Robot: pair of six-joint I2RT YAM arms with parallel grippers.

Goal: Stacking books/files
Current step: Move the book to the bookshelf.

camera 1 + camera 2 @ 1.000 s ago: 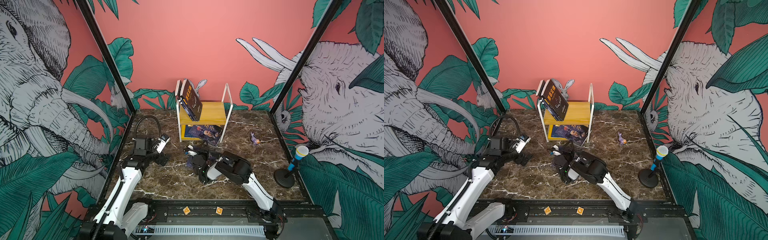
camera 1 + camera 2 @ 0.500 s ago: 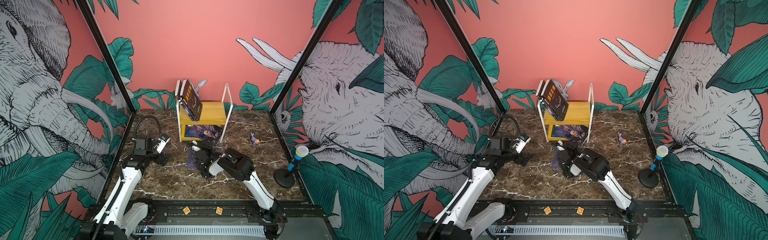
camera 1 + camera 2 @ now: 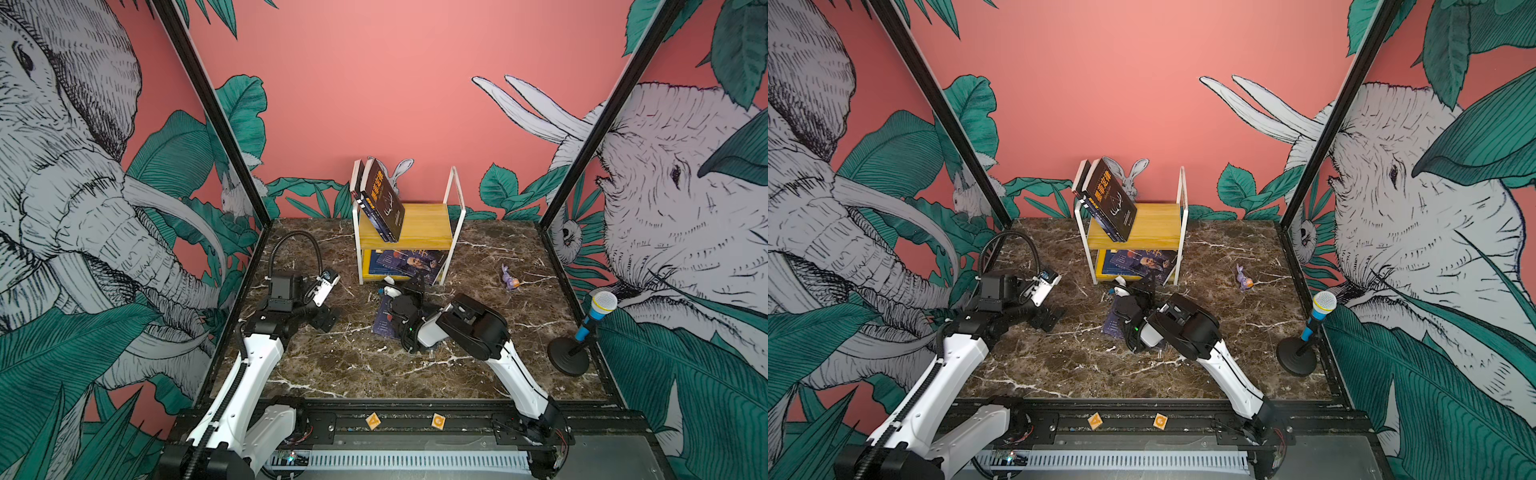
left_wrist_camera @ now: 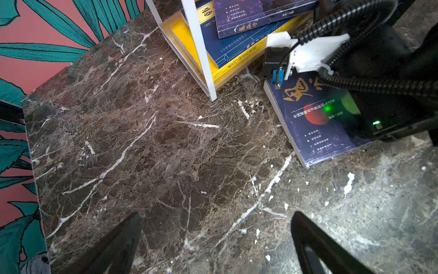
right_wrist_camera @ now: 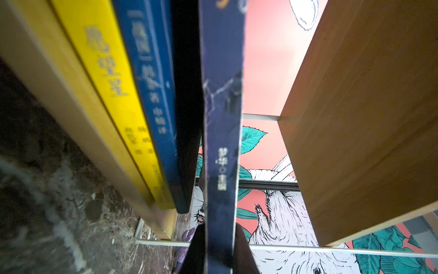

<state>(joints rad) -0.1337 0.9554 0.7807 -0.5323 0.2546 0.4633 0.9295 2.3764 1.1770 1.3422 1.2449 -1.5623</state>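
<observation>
The books are in three places. Two dark ones lean on the top board of a yellow shelf rack. A pile with yellow and blue spines lies on the lower board, and one cover there shows a bearded face. One navy book lies flat on the marble in front of the rack, partly under my right arm. My right gripper reaches into the lower shelf, shut on a navy book's spine beside the pile. My left gripper hangs open over bare marble, left of the rack.
A small purple toy lies right of the rack. A blue toy microphone on a black stand is at the right edge. White wire posts frame the rack. Two orange tiles sit on the front rail.
My right gripper moved from above the flat navy book towards the rack's lower shelf and closed on a navy book's spine. The left arm has not moved.
</observation>
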